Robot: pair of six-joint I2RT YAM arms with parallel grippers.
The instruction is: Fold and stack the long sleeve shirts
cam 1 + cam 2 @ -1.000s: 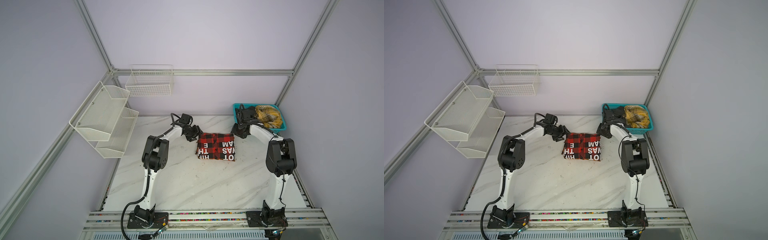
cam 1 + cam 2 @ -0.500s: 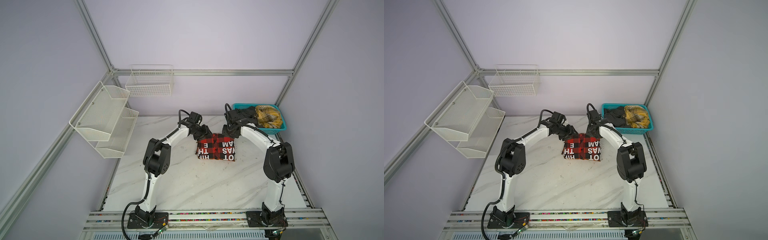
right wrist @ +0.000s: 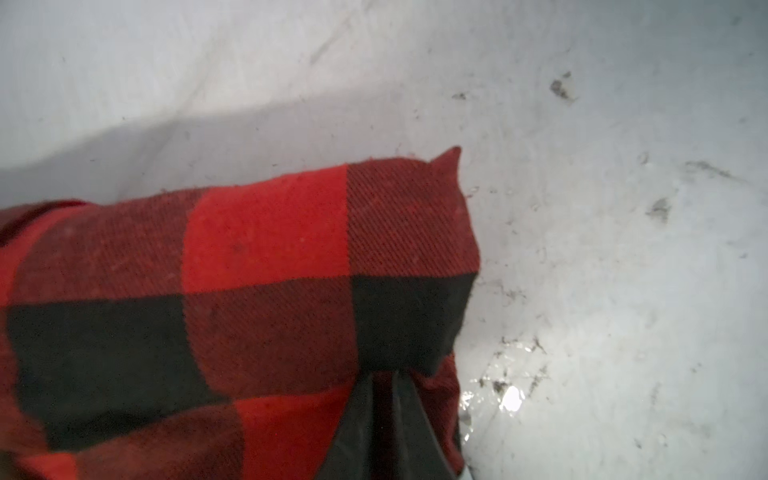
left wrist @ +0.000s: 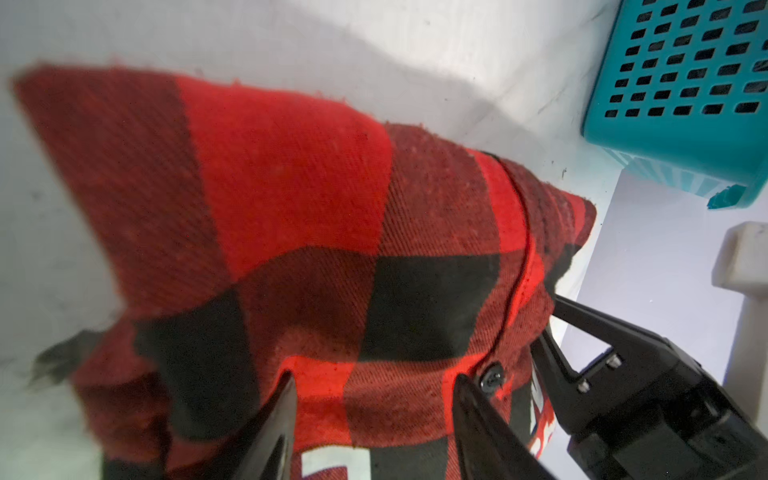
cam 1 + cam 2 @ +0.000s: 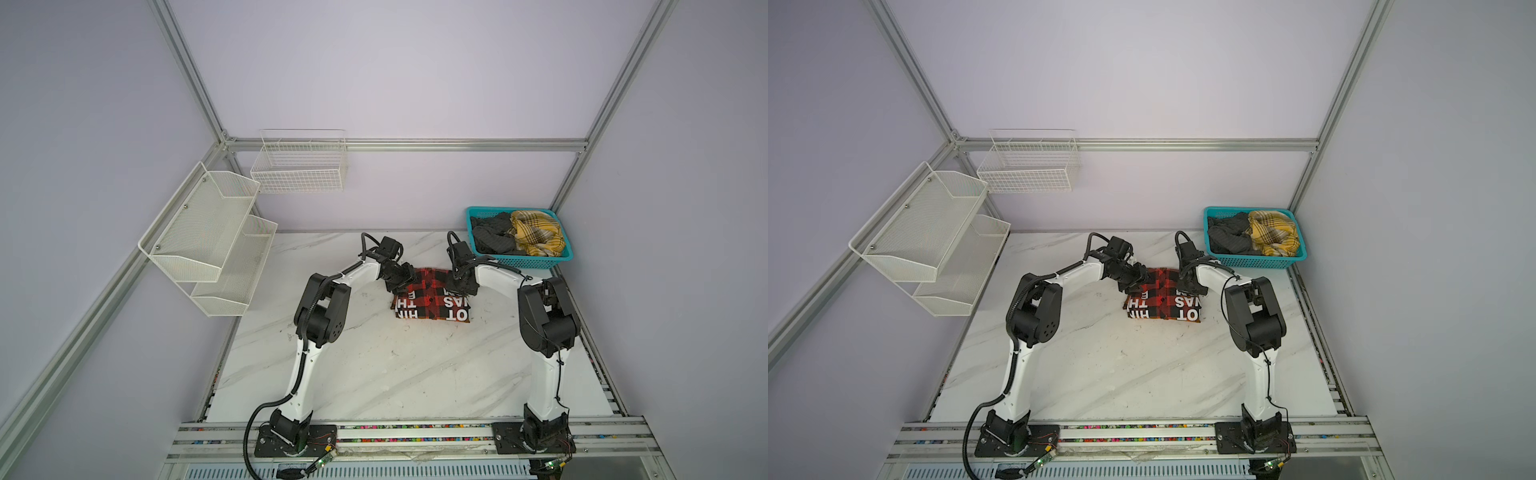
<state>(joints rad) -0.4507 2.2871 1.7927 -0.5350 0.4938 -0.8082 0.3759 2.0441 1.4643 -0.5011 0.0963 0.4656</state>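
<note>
- Enclosure: lilac walls, aluminium frame, white marble worktop (image 5: 374,374). Mesh shelves (image 5: 208,232) hang on the left wall and a wire rack (image 5: 299,166) on the back wall.
- A teal basket (image 5: 519,261) stands at the far right corner of the worktop. It holds the grey shirt (image 5: 492,237) and the yellow shirt (image 5: 538,232), both crumpled and unfolded.
- The red shirt (image 5: 432,299) lies as a compact rectangle near the middle of the far edge, lettering upward, well clear of the basket.
- The left gripper (image 4: 374,378) is at the shirt's far left corner. Its jaws stand apart astride a thick fold; I cannot tell whether they bear on the cloth.
- The right gripper (image 3: 384,374) is at the far right corner. Its jaws are pinched together on the cloth, which puckers at the tips.
- Step in hand, as judged: taking hold of the red shirt's far edge at both corners, either for a last fold toward the near edge or to shift the pack.
- The next move calls for a confirmed left grip, then both arms raised together and level so the layers do not slide apart.
- Two shirts remain to be folded and nothing is stacked.
</note>
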